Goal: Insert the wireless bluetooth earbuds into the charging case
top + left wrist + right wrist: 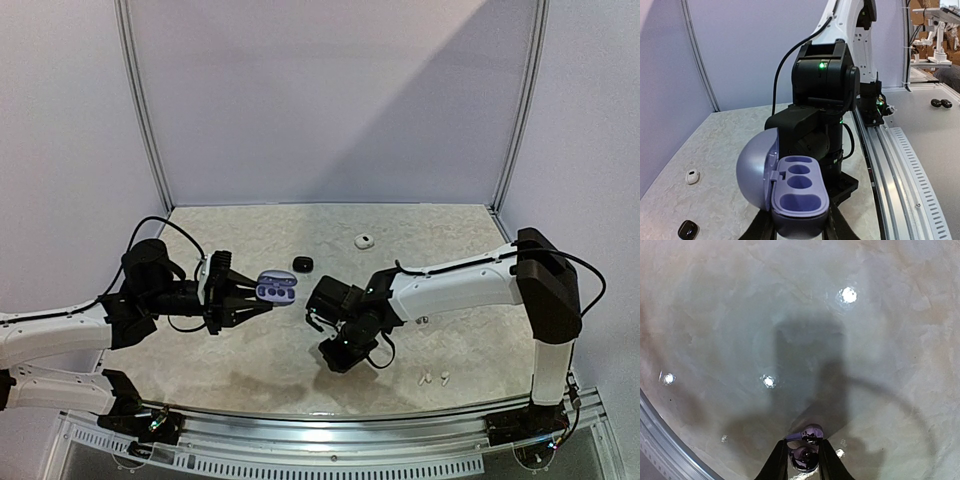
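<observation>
my left gripper (258,292) clamped on the open purple charging case (800,195), raised above the table's (250,370) left side, my right gripper (804,452) pinching one dark purplish earbud (809,431) over the table's middle, white stemmed pair (426,380) lying by its near edge

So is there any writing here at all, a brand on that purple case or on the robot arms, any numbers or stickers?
No text can be read anywhere.
Purple charging case, in the left fingers: no print visible.
Purplish earbud, between the right fingers: too small and blurred to tell.
Right arm: only a green light, no label.
Small white item and small black item: too small to tell.
</observation>
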Robot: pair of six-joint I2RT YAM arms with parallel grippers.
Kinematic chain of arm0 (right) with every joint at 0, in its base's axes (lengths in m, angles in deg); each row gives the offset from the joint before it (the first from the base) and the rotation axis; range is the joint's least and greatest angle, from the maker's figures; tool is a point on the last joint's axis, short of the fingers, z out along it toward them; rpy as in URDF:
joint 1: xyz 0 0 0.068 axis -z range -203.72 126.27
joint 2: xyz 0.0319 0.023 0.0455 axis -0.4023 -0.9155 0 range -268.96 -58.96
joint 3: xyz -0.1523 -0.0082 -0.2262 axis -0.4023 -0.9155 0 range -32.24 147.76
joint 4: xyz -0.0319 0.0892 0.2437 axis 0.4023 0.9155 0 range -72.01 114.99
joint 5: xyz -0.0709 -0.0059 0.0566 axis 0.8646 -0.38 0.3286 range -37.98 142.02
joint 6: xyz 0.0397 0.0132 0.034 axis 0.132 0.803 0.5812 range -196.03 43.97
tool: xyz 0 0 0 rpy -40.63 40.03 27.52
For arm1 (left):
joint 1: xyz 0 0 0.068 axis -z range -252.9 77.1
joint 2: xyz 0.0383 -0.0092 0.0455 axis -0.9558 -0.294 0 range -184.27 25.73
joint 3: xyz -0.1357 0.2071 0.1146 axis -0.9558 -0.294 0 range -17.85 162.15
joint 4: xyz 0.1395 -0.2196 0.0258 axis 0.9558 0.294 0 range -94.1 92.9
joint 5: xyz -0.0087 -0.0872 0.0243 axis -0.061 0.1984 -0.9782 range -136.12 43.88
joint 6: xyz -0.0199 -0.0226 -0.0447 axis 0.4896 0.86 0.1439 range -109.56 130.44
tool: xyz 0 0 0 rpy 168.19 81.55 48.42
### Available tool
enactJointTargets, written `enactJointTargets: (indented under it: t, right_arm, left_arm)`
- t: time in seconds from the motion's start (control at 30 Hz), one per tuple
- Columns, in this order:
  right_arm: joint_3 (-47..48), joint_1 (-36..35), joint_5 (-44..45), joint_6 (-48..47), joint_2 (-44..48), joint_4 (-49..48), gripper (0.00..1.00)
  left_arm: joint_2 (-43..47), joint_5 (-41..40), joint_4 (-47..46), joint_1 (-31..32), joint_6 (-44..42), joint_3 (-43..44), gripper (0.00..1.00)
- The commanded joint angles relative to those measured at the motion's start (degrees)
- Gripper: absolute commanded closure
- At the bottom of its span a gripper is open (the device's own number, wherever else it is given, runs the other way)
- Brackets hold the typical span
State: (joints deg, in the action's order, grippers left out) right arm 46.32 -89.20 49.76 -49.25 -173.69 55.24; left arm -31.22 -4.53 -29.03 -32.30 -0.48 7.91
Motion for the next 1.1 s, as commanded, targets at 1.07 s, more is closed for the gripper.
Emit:
enactJointTargets:
  t: [1.07]
  right_arm:
    - [-19.3, -0.5, -0.8, -50.3, 18.9, -12.1, 0.67]
  left_arm:
    - [1.2, 0.0, 2.1, -0.6, -1.1, -0.2, 1.00]
